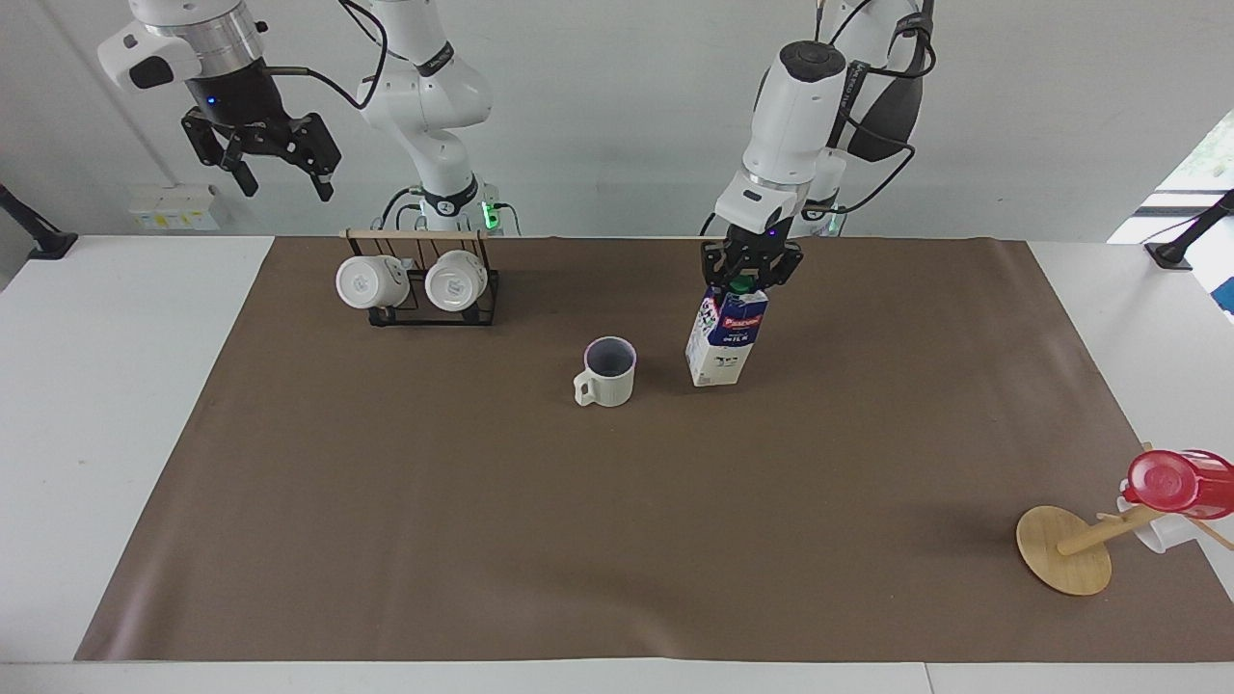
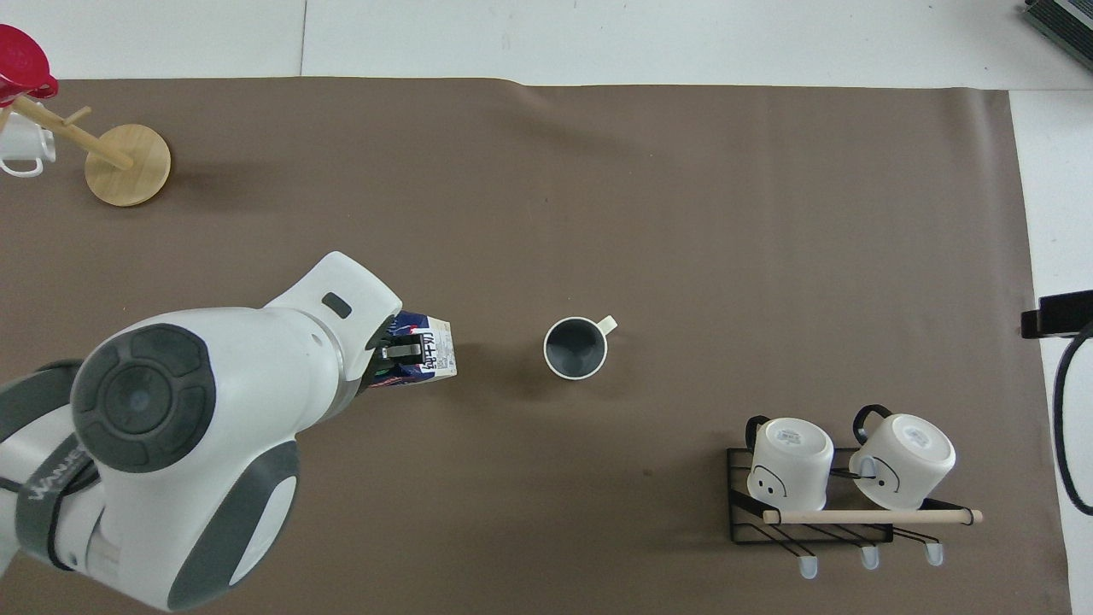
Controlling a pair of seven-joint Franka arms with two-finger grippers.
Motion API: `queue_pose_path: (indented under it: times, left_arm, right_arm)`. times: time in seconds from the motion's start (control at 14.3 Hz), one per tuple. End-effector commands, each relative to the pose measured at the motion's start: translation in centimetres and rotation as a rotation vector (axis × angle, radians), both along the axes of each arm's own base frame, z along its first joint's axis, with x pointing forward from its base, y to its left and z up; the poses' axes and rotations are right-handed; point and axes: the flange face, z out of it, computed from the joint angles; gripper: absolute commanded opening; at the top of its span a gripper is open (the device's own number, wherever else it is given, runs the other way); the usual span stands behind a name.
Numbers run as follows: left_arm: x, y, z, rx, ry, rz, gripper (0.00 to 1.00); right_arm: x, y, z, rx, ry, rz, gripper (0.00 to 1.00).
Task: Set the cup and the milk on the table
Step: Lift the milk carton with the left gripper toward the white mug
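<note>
The milk (image 1: 725, 334) is a blue and white carton with a green cap and hangs tilted just above the brown sheet of the table (image 1: 617, 540). My left gripper (image 1: 750, 275) is shut on its top, and my left arm hides most of the milk (image 2: 425, 359) in the overhead view. The cup (image 1: 607, 372), cream with a dark inside, stands upright on the sheet beside the carton, toward the right arm's end; the same cup (image 2: 575, 347) shows its handle pointing mostly toward the right arm's end. My right gripper (image 1: 280, 172) hangs open high above the right arm's end of the table.
A black wire rack (image 1: 424, 289) with two white mugs lies near the right arm's base. An upright wooden mug tree (image 1: 1070, 549) with a red cup (image 1: 1176, 482) stands at the left arm's end, far from the robots.
</note>
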Motion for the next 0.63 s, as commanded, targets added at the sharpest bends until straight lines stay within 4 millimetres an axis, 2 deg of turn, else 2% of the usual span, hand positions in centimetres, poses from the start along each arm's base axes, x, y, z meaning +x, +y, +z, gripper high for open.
queue_pose_path:
  times: [0.0, 0.14, 0.28, 0.56]
  left_arm:
    - [0.9, -0.8, -0.6, 0.002, -0.019, 0.006, 0.56]
    - [1.3, -1.4, -1.5, 0.005, -0.025, 0.061, 0.55]
    - [0.8, -3.9, -1.9, 0.021, -0.036, 0.083, 0.55]
    - [1.0, -4.4, -2.1, 0.019, -0.037, 0.085, 0.56]
  right_arm:
    - [-0.5, -0.2, 0.2, 0.0, 0.011, 0.024, 1.0]
    - [-0.5, -0.1, 0.2, 0.001, 0.011, 0.026, 1.0]
    - [-0.5, -0.2, 0.2, 0.0, 0.011, 0.026, 1.0]
    - [-0.5, -0.2, 0.2, 0.0, 0.011, 0.026, 1.0]
